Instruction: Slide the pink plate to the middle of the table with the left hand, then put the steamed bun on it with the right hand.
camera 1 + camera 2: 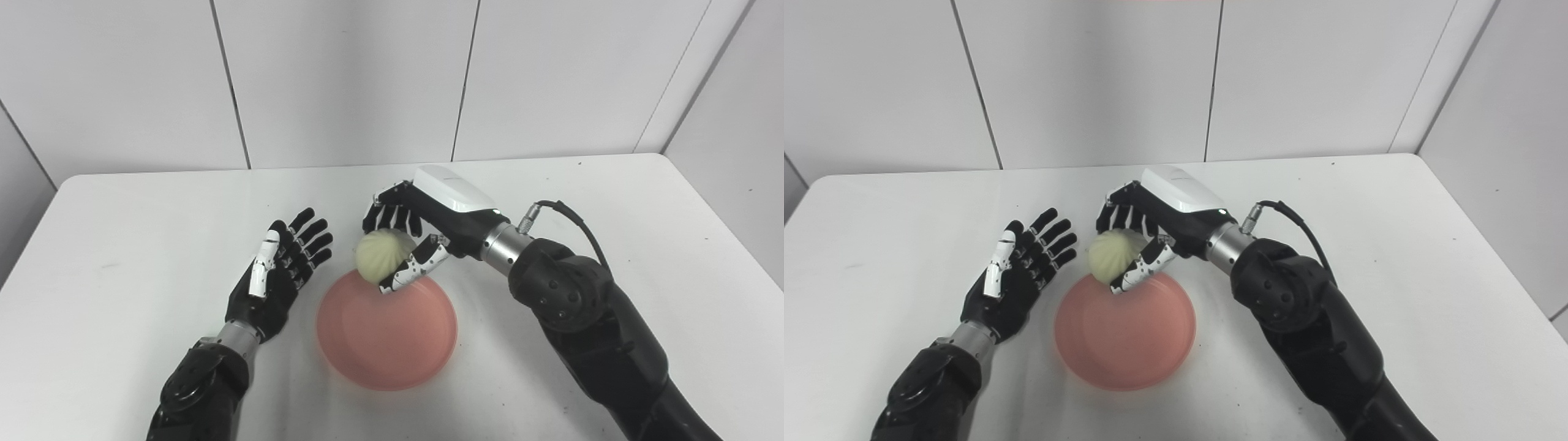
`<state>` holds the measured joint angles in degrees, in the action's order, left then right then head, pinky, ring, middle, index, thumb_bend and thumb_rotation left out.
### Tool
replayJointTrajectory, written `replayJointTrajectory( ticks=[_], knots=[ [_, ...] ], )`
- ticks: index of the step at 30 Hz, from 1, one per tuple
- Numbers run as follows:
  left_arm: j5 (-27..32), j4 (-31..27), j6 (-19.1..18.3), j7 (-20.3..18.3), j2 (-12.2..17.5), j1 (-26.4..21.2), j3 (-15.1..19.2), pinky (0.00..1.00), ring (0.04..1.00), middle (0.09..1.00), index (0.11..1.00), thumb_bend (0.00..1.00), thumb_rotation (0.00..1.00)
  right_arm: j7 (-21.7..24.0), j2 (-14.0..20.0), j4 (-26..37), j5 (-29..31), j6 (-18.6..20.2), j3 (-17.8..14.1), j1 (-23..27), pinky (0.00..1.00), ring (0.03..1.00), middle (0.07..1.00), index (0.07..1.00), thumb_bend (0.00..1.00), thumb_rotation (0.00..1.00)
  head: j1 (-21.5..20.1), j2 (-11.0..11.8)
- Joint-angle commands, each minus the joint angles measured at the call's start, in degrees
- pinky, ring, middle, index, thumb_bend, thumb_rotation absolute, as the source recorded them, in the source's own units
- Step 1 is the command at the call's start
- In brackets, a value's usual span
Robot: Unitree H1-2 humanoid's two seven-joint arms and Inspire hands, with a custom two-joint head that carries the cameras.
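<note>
The pink plate (387, 343) lies flat near the middle of the white table (122, 214), towards the front. My right hand (409, 229) is shut on the pale steamed bun (384, 255), holding it just over the plate's far rim. The bun (1116, 255) looks lifted above the plate, with fingers behind it and the thumb in front. My left hand (283, 266) rests open to the left of the plate, fingers spread and pointing away, not touching the plate. The same left hand (1021, 269) holds nothing.
White wall panels rise behind the table's far edge (392, 164). A black cable (572, 214) loops off the right wrist. The table's right edge (729, 233) runs close to the side wall.
</note>
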<state>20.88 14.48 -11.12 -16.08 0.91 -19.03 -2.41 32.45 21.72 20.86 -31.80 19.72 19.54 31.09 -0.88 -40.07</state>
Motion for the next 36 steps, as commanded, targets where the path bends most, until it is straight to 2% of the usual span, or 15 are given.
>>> replayJointTrajectory(
  ticks=[1, 11, 19, 23, 30, 36],
  knots=[
    [-1.56, 2.26, -6.71, 1.91, -0.35, 3.2, -0.68, 0.92, 0.91, 0.918, 0.907, 0.42, 1.0, 0.04, -0.71, 0.79, 0.54, 0.16, -0.07, 1.17, 0.35, 0.412, 0.481, 0.488, 0.5, 0.12, 0.04, -0.06],
    [-1.69, 0.73, -7.96, 2.18, -0.72, 3.3, -0.99, 0.92, 0.914, 0.917, 0.906, 0.41, 1.0, 0.55, -0.2, -1.31, 0.68, -2.55, 2.23, -1.21, 0.34, 0.403, 0.477, 0.488, 0.5, 0.12, 0.71, -1.24],
    [-2.09, 0.65, -8.05, 2.47, -0.83, 3.11, -1.09, 0.92, 0.904, 0.91, 0.903, 0.42, 1.0, 1.71, 0.66, -1.5, -0.16, -1.23, 3.0, -2.26, 0.36, 0.426, 0.492, 0.489, 0.5, 0.12, 1.28, -1.66],
    [-2.52, 0.48, -7.79, 2.38, -0.71, 3.07, -1.5, 0.92, 0.901, 0.911, 0.904, 0.42, 1.0, 0.15, 0.37, -4.98, -0.65, -3.95, 3.81, -3.12, 0.37, 0.427, 0.491, 0.489, 0.5, 0.12, 1.66, -1.84],
    [-2.77, 0.51, -7.86, 2.57, -1.12, 2.99, -1.38, 0.91, 0.889, 0.902, 0.898, 0.41, 1.0, -1.29, -0.75, -9.58, -3.74, -3.94, 5.66, -3.39, 0.35, 0.417, 0.486, 0.49, 0.5, 0.12, 2.34, -2.14],
    [-3.05, 0.24, -8.14, 2.92, -1.4, 2.97, -1.54, 0.91, 0.902, 0.906, 0.894, 0.41, 1.0, -3.81, -1.87, -12.59, -5.88, -5.57, 6.57, -3.98, 0.32, 0.406, 0.491, 0.491, 0.51, 0.12, 2.85, -2.22]
  ],
)
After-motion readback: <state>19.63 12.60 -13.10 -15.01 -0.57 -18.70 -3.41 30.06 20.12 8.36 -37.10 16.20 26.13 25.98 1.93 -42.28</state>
